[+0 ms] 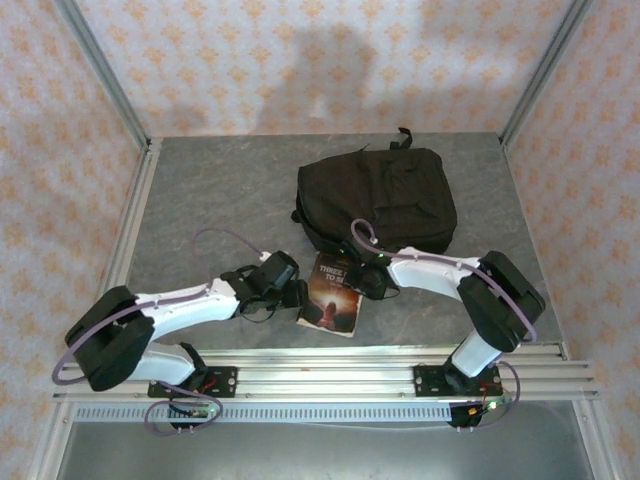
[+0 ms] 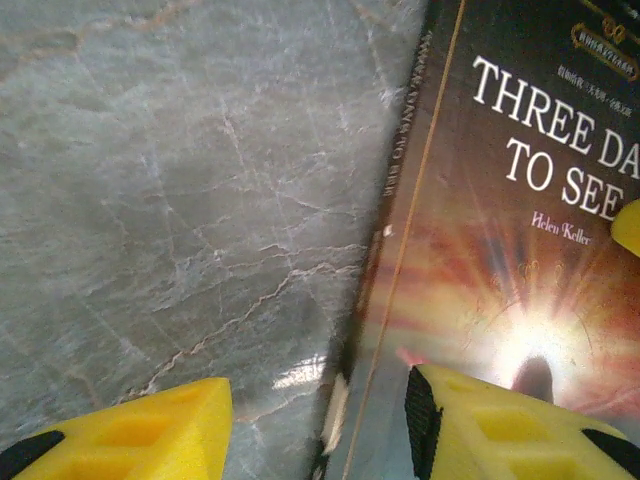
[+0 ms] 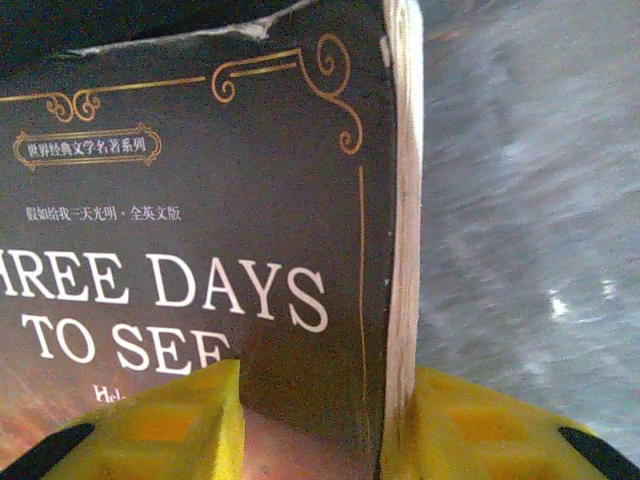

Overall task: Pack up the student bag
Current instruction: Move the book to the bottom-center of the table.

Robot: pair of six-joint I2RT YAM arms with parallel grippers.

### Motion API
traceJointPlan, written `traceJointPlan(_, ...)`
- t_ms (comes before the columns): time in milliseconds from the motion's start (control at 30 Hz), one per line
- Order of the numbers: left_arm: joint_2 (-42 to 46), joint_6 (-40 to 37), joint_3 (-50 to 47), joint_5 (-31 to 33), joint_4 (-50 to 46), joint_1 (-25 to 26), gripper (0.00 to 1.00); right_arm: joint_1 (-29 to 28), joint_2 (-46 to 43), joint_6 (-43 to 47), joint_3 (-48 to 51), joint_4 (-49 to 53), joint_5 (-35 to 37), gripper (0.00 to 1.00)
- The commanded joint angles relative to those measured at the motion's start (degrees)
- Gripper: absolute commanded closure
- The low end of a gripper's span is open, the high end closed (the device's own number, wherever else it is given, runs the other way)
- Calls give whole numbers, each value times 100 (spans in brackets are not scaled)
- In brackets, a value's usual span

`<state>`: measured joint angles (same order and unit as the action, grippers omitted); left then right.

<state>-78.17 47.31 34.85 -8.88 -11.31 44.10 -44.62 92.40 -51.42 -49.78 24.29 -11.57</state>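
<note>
The student bag, a black backpack, lies flat at the back middle of the table. Just in front of it lies a dark book titled "Three Days to See". My left gripper is open astride the book's spine edge, one finger over the table and the other over the cover. My right gripper is at the book's far right corner. One of its fingers lies on the cover and the other rests against the page edge. Whether it clamps the book is unclear.
The grey marble table has free room left of the bag. Metal rails run along the front and the left side. Patterned walls close in the back and sides.
</note>
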Motion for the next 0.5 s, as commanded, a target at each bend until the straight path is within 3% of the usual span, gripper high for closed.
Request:
traceJointPlan(0,-291,-201,290,-179,146,-24,50,-257,297,119,124,-358,-694,67)
traceJointPlan(133,-637,-266,356,-378,248,-75,51,-299,337,146,206,-788,-1034,72)
traceJointPlan(300,-923,-116,213,-1092,868,-220,51,-310,406,296,199,-935,-1146,73)
traceJointPlan(467,-482,50,48,-1531,1306,-295,54,-301,428,417,205,-863,-1002,74)
